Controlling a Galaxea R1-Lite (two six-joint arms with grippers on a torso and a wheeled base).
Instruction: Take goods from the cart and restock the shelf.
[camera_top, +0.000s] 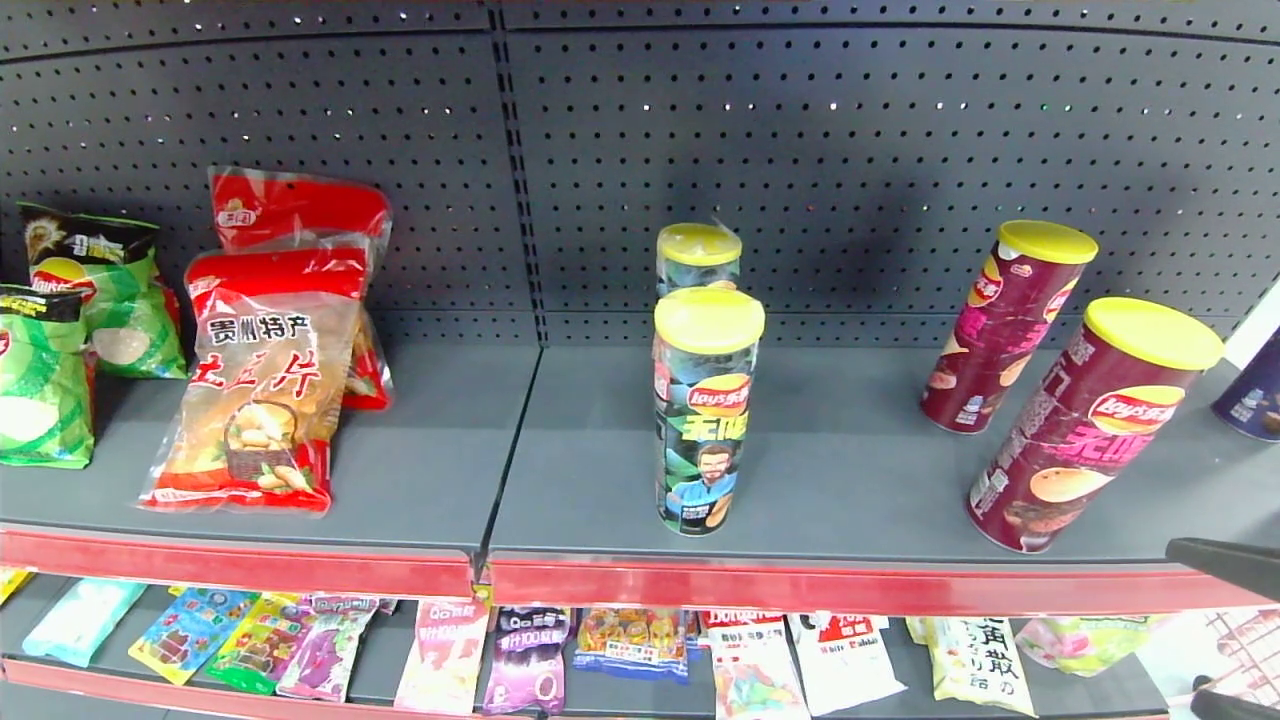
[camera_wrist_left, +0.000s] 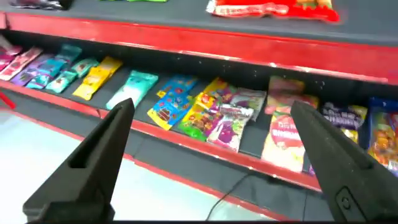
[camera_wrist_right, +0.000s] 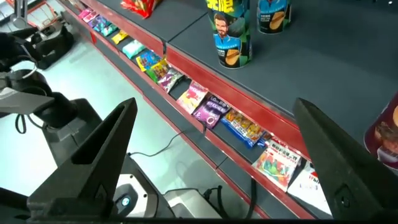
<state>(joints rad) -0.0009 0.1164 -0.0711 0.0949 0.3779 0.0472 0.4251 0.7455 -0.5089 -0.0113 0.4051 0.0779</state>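
Your left pincer (camera_wrist_left: 208, 112) hangs spread wide before the lower shelf (camera_wrist_left: 186, 158), facing its row of candy packets (camera_wrist_left: 227, 121). Your right pincer (camera_wrist_right: 216, 106) is just as wide, out past the shelf's red edge; its camera also takes in a floor cable (camera_wrist_right: 163, 146). From the head camera, the upper shelf (camera_top: 850, 470) carries two dark chip cans (camera_top: 705, 410) at centre, one behind the other. Two maroon chip cans (camera_top: 1090, 430) stand right. Red potato-slice bags (camera_top: 265, 390) and green chip bags (camera_top: 45, 375) stand left.

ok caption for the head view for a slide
Shelf holding green chip bags, red snack bags, two dark canisters and two maroon canisters, all yellow-lidded
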